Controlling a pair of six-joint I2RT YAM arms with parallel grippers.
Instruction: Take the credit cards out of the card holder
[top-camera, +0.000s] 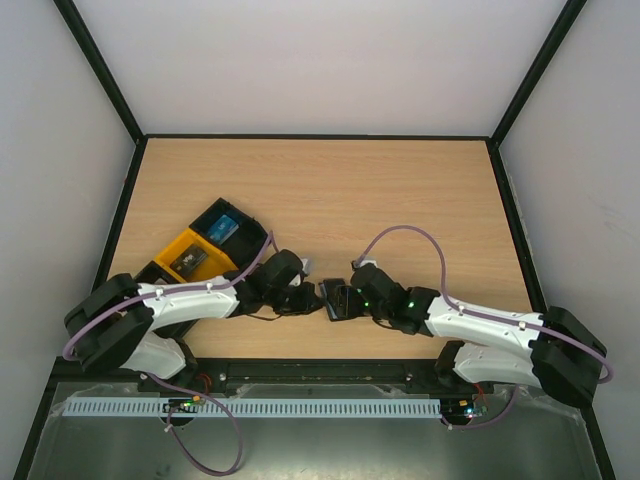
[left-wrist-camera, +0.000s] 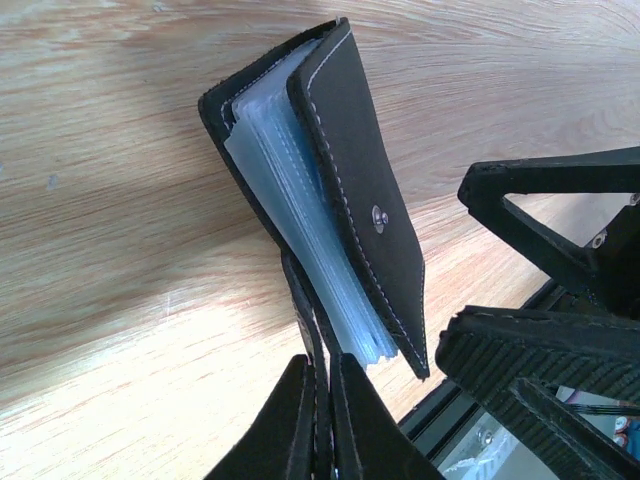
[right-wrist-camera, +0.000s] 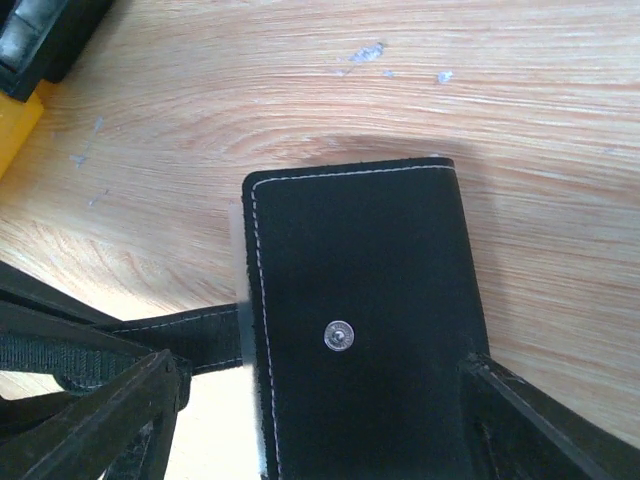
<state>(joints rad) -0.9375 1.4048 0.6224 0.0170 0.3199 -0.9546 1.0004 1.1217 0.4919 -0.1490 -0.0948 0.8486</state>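
Checker: Location of the card holder (left-wrist-camera: 350, 170)?

Annotator: Middle of the table (top-camera: 400, 190), toward the near edge, right between the two grippers. From where I stand it looks lifted off the wood, shadow underneath.

Checker: Left gripper (left-wrist-camera: 318, 375)?

Annotator: Closed tight. It pinches a thin black strap (left-wrist-camera: 303, 310) that runs off the holder's edge. Holder hangs from that pinch, tilted.

Checker: Right gripper (left-wrist-camera: 455, 268)?

Annotator: Fingers spread apart, one on each side of the holder's lower end. Not clamping anything. Whether a pad brushes the cover, can't tell.

Checker: Holder open or closed?

Annotator: Partly fanned. Outer cover is black with white stitching and a metal snap stud (right-wrist-camera: 338, 335), facing the right wrist. Pale blue translucent sleeves (left-wrist-camera: 290, 210) poke out between the covers. Can't make out a card inside them.

Checker: Cards anywhere else?

Annotator: One blue card (top-camera: 222, 228), lying in the black tray (top-camera: 212, 210), left part of the table, beyond the left arm. Orange tray (top-camera: 172, 245) sits right against it, nearer the arm, with something dark inside, too small to name.

Checker: Arms?

Annotator: Both reach inward from their bases, wrists nearly meeting over the holder.
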